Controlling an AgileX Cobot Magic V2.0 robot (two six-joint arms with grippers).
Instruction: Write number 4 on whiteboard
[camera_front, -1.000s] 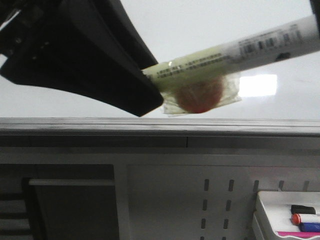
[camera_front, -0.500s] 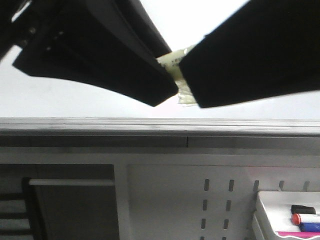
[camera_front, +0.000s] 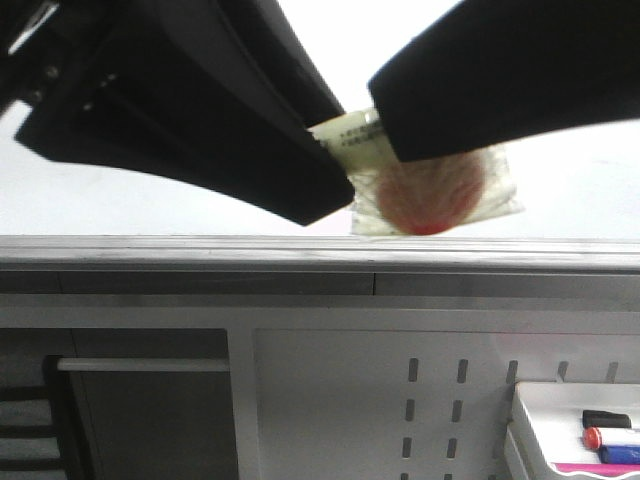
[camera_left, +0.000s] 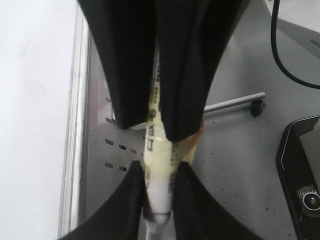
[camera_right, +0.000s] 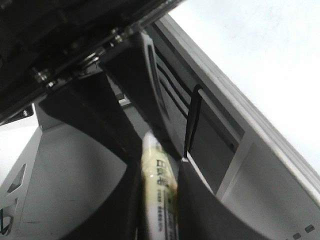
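Note:
A white marker pen (camera_front: 350, 133), wrapped in yellowish tape with a red patch (camera_front: 432, 195), hangs in front of the whiteboard (camera_front: 150, 205). My left gripper (camera_front: 335, 185) is shut on one end of the pen. My right gripper (camera_front: 395, 135) grips the same pen from the right. In the left wrist view my left gripper (camera_left: 157, 172) squeezes the pen (camera_left: 159, 190), with the right gripper's fingers (camera_left: 185, 90) closed just beyond. In the right wrist view my right gripper (camera_right: 157, 175) holds the pen (camera_right: 160, 185). The number 4 is not visible on the board.
The whiteboard's grey edge rail (camera_front: 300, 250) runs across the front view. Below it are a perforated grey panel (camera_front: 430, 400) and a small white tray (camera_front: 530, 400) of markers. A black cable (camera_left: 280, 55) and a black device (camera_left: 302, 185) lie on the grey floor.
My right gripper came in from the right and closed over the pen's free end. The pen's long white barrel is now hidden behind it. The left gripper has barely moved.

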